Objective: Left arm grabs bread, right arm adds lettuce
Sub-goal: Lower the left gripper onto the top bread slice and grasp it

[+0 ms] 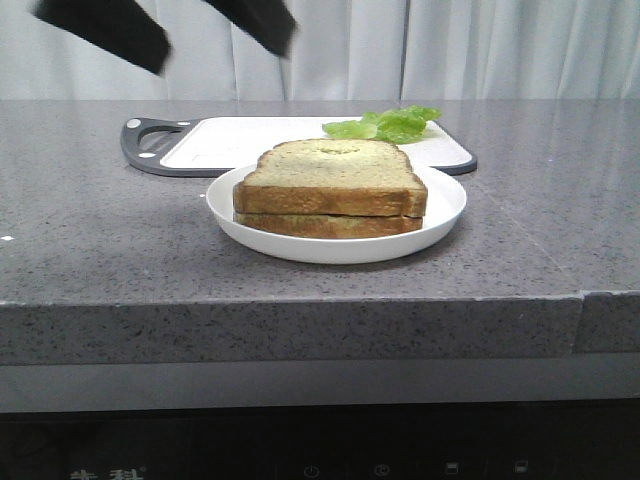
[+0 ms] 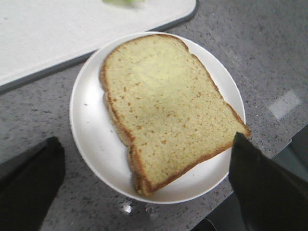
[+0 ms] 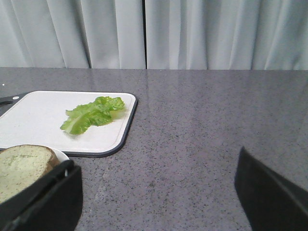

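Observation:
The bread (image 1: 330,165) is the top slice of a two-slice stack on a white plate (image 1: 445,205), its small dent near the rounded far end. It fills the left wrist view (image 2: 163,106). My left gripper (image 1: 222,52) is open and empty, high above the plate; its fingers (image 2: 262,187) straddle the near side of the plate. The lettuce (image 1: 390,123) lies on the white cutting board (image 1: 240,140) behind the plate, also in the right wrist view (image 3: 94,114). My right gripper (image 3: 156,161) is open and empty over bare counter, right of the plate.
A second plain slice (image 1: 330,224) lies under the bread. The cutting board (image 3: 38,120) has a dark rim and a handle at its left end. The grey stone counter (image 1: 100,240) ends in a front edge close to the plate. Curtains hang behind.

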`<action>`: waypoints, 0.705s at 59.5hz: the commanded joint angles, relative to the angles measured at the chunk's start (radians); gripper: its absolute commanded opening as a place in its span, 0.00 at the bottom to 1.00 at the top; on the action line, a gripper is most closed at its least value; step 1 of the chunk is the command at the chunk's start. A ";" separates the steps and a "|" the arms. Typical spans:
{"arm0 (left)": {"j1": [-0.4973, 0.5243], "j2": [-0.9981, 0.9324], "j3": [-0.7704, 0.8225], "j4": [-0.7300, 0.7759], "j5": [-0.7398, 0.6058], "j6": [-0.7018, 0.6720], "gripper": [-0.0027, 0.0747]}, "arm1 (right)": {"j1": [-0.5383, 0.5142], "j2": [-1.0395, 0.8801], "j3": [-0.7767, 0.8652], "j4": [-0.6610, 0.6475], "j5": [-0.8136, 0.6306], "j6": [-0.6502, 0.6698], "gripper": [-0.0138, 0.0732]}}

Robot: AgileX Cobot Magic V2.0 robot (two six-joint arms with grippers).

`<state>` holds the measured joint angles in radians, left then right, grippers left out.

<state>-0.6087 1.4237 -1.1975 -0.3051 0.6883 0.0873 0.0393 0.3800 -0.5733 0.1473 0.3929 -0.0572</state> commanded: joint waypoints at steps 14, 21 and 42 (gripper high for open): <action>-0.037 0.175 -0.150 -0.022 -0.025 -0.002 0.90 | -0.006 0.013 -0.036 -0.006 -0.069 0.000 0.91; -0.033 0.198 -0.152 -0.018 -0.039 -0.002 0.90 | -0.006 0.013 -0.036 -0.007 -0.065 0.000 0.91; -0.031 0.273 -0.152 -0.010 -0.051 -0.002 0.90 | -0.006 0.013 -0.036 -0.007 -0.065 0.000 0.91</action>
<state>-0.6429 1.7161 -1.3212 -0.3070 0.6749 0.0873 0.0393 0.3800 -0.5733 0.1473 0.3986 -0.0572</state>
